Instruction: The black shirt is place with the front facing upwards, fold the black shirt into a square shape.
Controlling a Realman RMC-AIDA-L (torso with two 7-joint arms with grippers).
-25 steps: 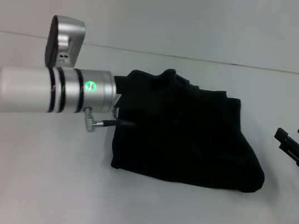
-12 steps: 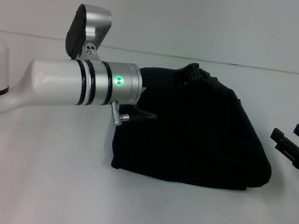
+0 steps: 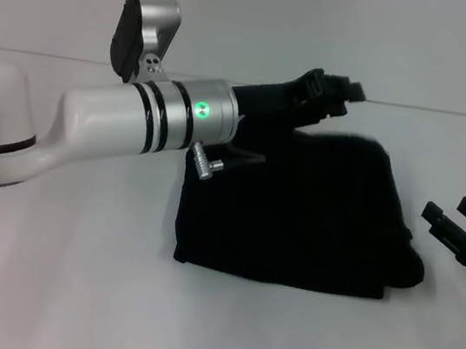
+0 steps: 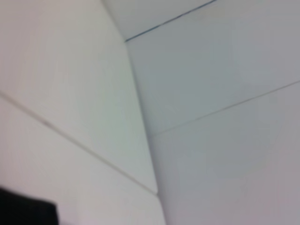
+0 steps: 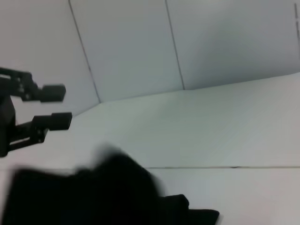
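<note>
Shirt (image 3: 298, 211) folded on desk (image 3: 66, 290): soft, limp, light; grab by edge/corner. L pincer (image 3: 343, 92) nearly shut, above it, empty. R pincer (image 3: 457, 227) spread, parked beside.

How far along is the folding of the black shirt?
The black shirt already lies folded into a compact, roughly square bundle. The left claw hangs nearly closed above its far edge, holding nothing. The right claw waits open beside it. Only tidying seems left.
</note>
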